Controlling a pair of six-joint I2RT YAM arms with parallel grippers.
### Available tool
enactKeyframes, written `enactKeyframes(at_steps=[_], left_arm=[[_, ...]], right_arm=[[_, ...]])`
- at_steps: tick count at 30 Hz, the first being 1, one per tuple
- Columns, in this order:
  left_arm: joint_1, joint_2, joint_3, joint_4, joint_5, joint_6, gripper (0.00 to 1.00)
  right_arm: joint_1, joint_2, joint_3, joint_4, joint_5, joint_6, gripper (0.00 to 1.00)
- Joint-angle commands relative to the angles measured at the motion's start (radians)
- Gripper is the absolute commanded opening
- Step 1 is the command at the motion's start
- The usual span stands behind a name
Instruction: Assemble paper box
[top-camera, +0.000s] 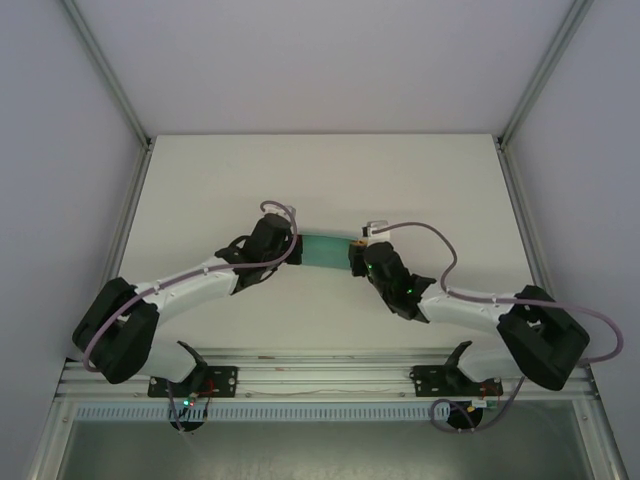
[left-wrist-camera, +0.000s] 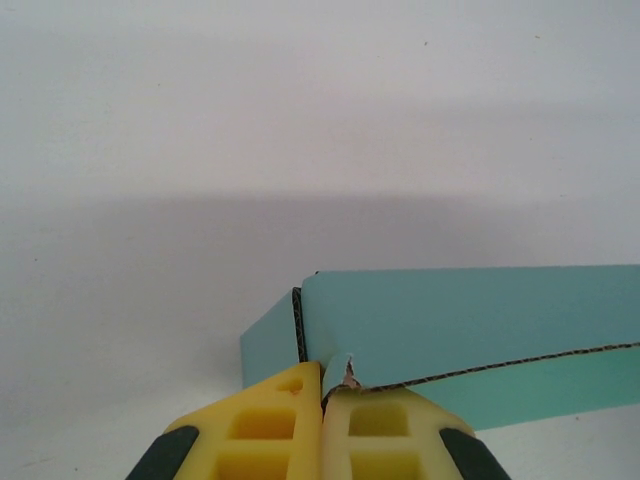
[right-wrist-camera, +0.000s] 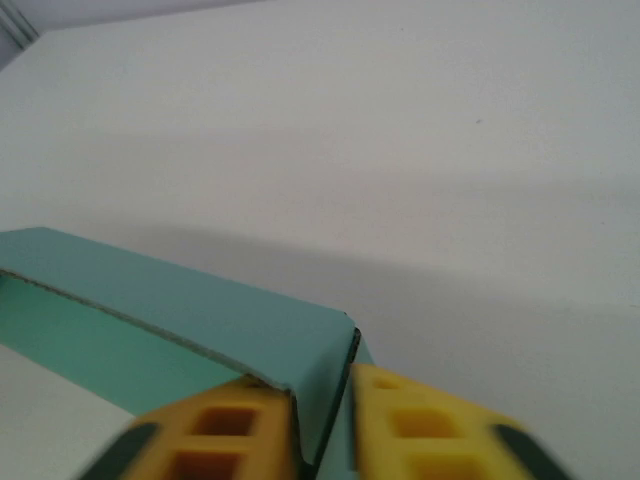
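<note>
From above, the paper box (top-camera: 325, 250) is held above the middle of the surface (top-camera: 320, 170), spanning the gap between the left hand (top-camera: 296, 250) and the right hand (top-camera: 356, 256). White walls (top-camera: 50, 150) and metal frame posts (top-camera: 100, 70) close the space in.

At the left wrist, the left hand (left-wrist-camera: 322, 392) has its yellow fingers pressed together, pinching the paper box (left-wrist-camera: 450, 320) at its near corner.

At the right wrist, the right hand (right-wrist-camera: 322, 395) stands slightly parted astride the end wall of the paper box (right-wrist-camera: 200, 300) — whether it grips, I cannot tell

Left gripper (top-camera: 297, 249), paper box (top-camera: 323, 250), right gripper (top-camera: 354, 258)
</note>
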Motion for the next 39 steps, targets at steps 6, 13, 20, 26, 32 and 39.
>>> enactKeyframes(at_steps=[6, 13, 20, 26, 32, 39], left_arm=[[-0.017, 0.058, -0.062, -0.219, 0.039, 0.031, 0.00], [-0.018, 0.073, -0.019, -0.241, 0.036, 0.062, 0.00], [-0.017, 0.064, -0.001, -0.252, 0.038, 0.067, 0.00], [-0.017, 0.015, 0.020, -0.270, 0.032, 0.083, 0.17], [-0.013, -0.046, 0.101, -0.360, -0.002, 0.134, 0.40], [0.003, -0.116, 0.181, -0.401, 0.034, 0.118, 0.63]], right_arm=[[-0.009, -0.088, 0.151, -0.301, 0.003, 0.036, 0.55], [-0.102, -0.059, 0.216, -0.317, -0.038, 0.107, 0.59], [-0.153, 0.071, 0.254, -0.357, -0.122, 0.126, 0.54], [-0.154, 0.134, 0.222, -0.398, -0.129, 0.180, 0.50], [-0.155, 0.168, 0.196, -0.413, -0.155, 0.217, 0.47], [-0.154, 0.190, 0.185, -0.425, -0.158, 0.240, 0.44]])
